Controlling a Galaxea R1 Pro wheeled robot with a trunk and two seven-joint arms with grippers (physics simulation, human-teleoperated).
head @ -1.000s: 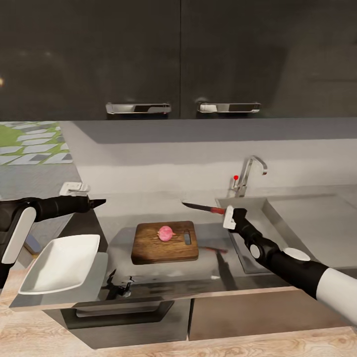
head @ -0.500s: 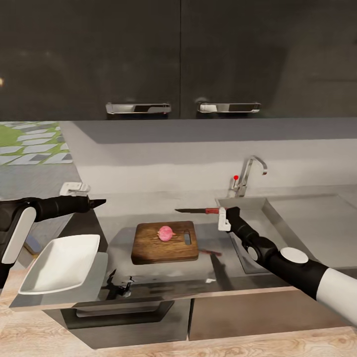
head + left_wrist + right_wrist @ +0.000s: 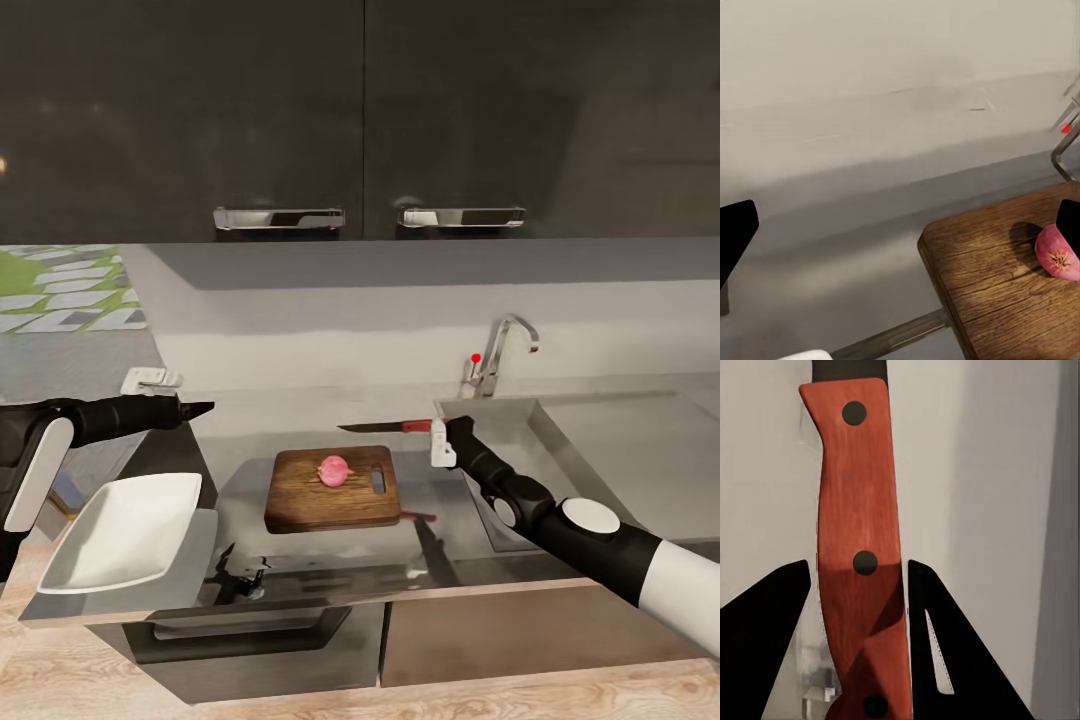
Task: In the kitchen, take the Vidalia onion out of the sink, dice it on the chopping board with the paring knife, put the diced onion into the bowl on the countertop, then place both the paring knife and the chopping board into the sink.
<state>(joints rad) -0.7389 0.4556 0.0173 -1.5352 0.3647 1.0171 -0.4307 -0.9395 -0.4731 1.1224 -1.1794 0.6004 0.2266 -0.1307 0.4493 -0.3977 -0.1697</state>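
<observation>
Countertop point(image 3: 300, 415) carries chopping board point(image 3: 300, 500), Vidalia onion point(image 3: 335, 470) on it. Our right gripper point(image 3: 436, 441), jaws clamped on paring knife point(image 3: 385, 427), sits nearest; blade level, pointing left above onion's far side. Left gripper point(image 3: 200, 407) parked; jaw state unclear.

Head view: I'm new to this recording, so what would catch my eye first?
The pink onion on the dark chopping board, mid-countertop. Above the board's far right corner, the right gripper holds the red-handled paring knife level, blade toward the left. The white bowl sits at the counter's left end.
</observation>
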